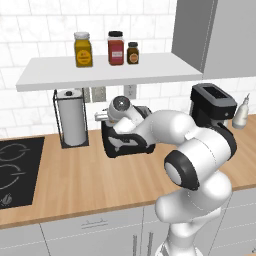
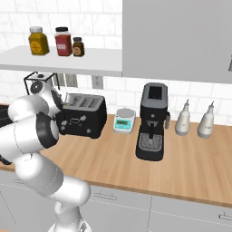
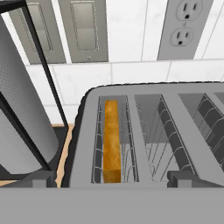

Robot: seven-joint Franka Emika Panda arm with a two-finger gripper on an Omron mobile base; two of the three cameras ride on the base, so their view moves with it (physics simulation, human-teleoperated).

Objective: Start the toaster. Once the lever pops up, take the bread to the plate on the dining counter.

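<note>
The toaster point(image 2: 83, 116) sits on the wooden surface point(image 2: 181, 158) at centre-left of the right base view, its front face partly behind the arm's white elbow. In the left base view the toaster point(image 1: 129, 145) lies at mid-frame, mostly covered by the arm's forearm and wrist.

The hand view looks down onto the toaster point(image 3: 148, 135) top, which spans the lower centre and right of the frame. The bread point(image 3: 112, 140) stands edge-up in the leftmost slot, its golden-brown crust showing between the wire guides; the slots to its right hold only wire.

The jaws hang just above the toaster's top, with the tips of the gripper point(image 3: 112, 180) at the bottom of the hand view, set wide to either side of the bread slot and holding nothing.

A paper towel roll point(image 3: 22, 122) in a black wire stand fills the left of the hand view, just beside the toaster. A wall outlet point(image 3: 183, 26) is at upper right.
</note>
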